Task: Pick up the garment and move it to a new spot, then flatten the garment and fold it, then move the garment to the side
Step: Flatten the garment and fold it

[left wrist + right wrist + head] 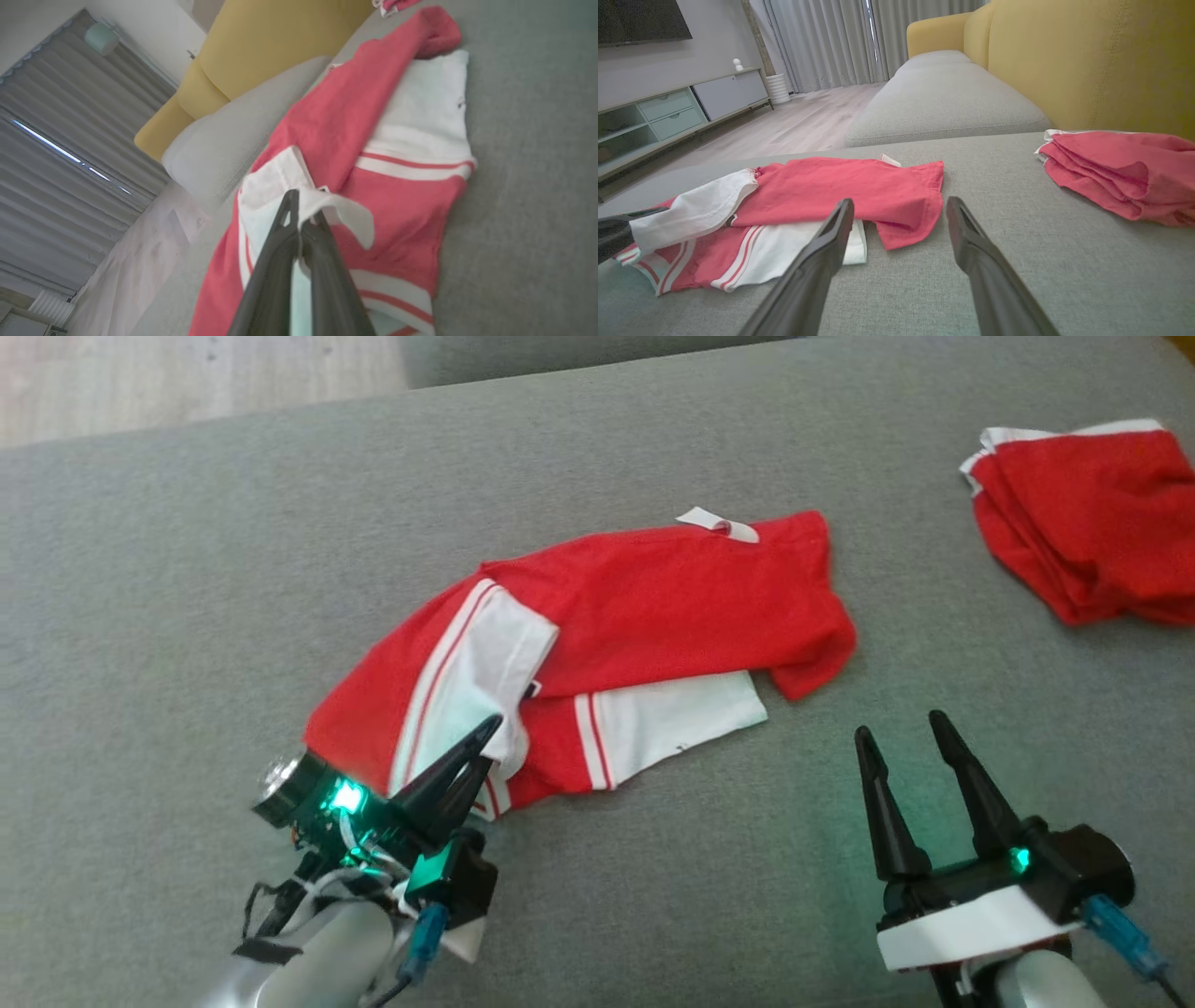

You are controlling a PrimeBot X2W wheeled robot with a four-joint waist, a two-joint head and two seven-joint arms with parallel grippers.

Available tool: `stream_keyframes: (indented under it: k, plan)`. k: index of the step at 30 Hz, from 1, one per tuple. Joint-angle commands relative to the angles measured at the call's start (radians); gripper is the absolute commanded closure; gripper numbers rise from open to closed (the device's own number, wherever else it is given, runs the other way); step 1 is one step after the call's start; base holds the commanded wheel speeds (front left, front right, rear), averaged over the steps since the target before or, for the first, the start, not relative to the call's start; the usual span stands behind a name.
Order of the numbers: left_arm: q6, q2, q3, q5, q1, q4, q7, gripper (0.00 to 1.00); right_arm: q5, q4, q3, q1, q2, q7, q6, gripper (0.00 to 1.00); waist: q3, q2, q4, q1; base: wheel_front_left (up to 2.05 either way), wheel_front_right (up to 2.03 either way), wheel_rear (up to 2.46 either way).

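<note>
Head view is showing the left pincer [487, 728] clenching white cloth of the crumpled red-and-white jersey [672, 597], the right pincer [900, 725] hovering released; lifting, flattening and folding are remaining.

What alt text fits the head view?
The left end effector pinches the white edge of a crumpled red-and-white garment on a grey cushion. The right end effector is open beside it, apart from the cloth; a second red garment lies at far right.

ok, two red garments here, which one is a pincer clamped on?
The spread-out red and white garment at centre: the left pincer is shut on its white part. The folded red pile at far right lies untouched.
</note>
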Motion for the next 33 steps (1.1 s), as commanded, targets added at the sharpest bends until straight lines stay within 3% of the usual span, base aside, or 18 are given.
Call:
stream_keyframes:
  k: [1,6,12,18,27,33]
  plan:
    - [0.014,0.03,0.046,-0.024,-0.031,-0.05,-0.005,1.0,0.009,-0.037,0.013,-0.026,-0.007,-0.011,0.007,0.0,-0.006,0.0,0.018,0.0,0.0,0.0,0.0]
    - [0.016,0.052,0.12,-0.135,-0.005,-0.201,-0.005,1.0,0.031,-0.01,-0.019,-0.062,-0.034,-0.011,0.007,0.0,-0.006,0.0,0.066,0.0,0.0,0.0,0.0]
    - [-0.02,0.079,0.218,-0.231,0.0,-0.272,-0.005,1.0,0.099,0.188,-0.032,-0.159,-0.081,0.013,0.007,0.0,0.011,0.0,0.1,0.0,0.0,0.0,0.0]
    - [-0.038,0.097,0.254,-0.221,-0.028,-0.285,-0.005,1.0,0.174,0.301,-0.034,-0.277,-0.106,0.063,0.007,0.0,0.033,0.0,0.111,0.0,0.0,0.0,0.0]
    - [-0.056,0.102,0.275,-0.191,-0.063,-0.278,-0.005,1.0,0.29,0.477,0.036,-0.551,-0.18,0.323,0.007,0.0,0.079,0.0,0.127,0.0,0.0,0.0,0.0]
    - [-0.07,0.089,0.27,-0.176,-0.079,-0.268,-0.005,1.0,0.298,0.604,0.088,-0.692,-0.177,0.38,0.007,0.0,0.104,0.0,0.145,0.0,0.0,0.0,0.0]
